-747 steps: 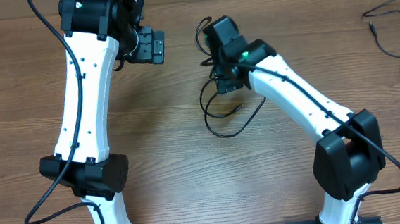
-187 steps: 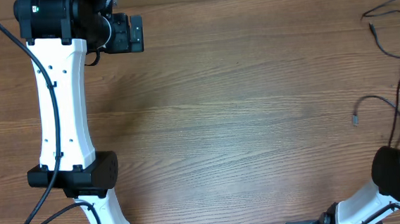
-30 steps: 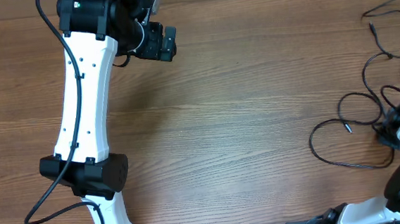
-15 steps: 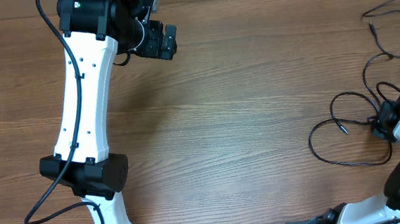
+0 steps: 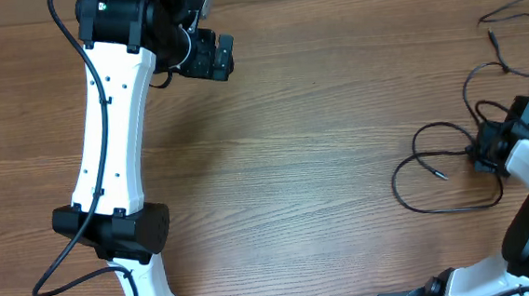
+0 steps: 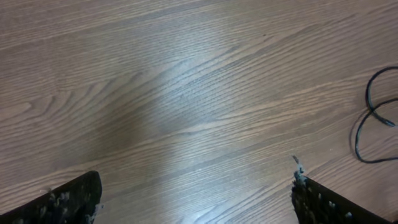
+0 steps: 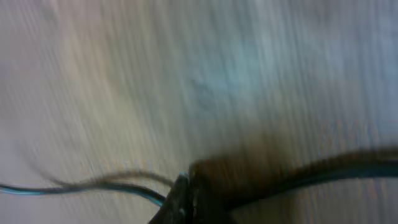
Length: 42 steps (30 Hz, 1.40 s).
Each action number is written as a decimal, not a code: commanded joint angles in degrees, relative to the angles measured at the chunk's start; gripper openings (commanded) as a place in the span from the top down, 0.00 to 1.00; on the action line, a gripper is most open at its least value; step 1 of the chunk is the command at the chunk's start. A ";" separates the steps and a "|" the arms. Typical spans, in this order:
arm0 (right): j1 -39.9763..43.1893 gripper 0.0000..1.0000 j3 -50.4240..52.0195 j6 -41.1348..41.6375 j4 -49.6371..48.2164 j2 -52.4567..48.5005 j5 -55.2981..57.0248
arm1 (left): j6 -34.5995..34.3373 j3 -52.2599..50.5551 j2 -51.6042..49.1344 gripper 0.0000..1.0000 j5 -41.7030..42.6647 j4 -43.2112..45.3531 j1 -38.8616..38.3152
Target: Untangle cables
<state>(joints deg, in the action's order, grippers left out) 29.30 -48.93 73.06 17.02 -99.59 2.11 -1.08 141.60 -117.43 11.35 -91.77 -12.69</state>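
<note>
The cables (image 5: 396, 187) lie at about 3 o'clock on the table (image 5: 322, 163). One loose loop sprawls from my right gripper (image 5: 479, 150) toward 9 o'clock, with a small plug tip inside the loop. More strands curl off at 1 o'clock from that gripper, toward the far right corner. The right gripper's fingers are together and pinched on the strand where the loop closes. Its wrist view is too blurred to show more than dark wire leading out of the fingers. My left gripper (image 5: 216, 58) hangs at 11 o'clock with fingers wide apart and nothing in them, well apart from the wires. The right arm is much the nearer. I judge the next pull should run along the loop's long axis, toward 9 o'clock.
</note>
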 commanded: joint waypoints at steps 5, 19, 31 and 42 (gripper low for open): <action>-0.48 0.96 -15.10 -5.01 27.58 12.74 7.10 | 1.36 -0.04 0.55 0.03 0.11 0.37 -0.26; -0.48 0.96 -16.79 9.62 63.12 17.70 -1.64 | 1.33 -0.09 0.55 0.03 0.33 0.57 -0.26; -3.80 0.96 -2.67 -5.68 53.88 17.59 -2.10 | 1.60 -0.09 0.55 0.04 0.28 0.87 -0.59; -17.79 0.96 11.06 -19.50 40.17 17.62 -3.13 | 2.43 -0.09 0.55 0.04 0.28 1.49 -0.79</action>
<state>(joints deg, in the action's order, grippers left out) 14.02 -39.42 55.44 57.14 -82.02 0.08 -0.60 141.60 -117.43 11.38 -90.48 -12.80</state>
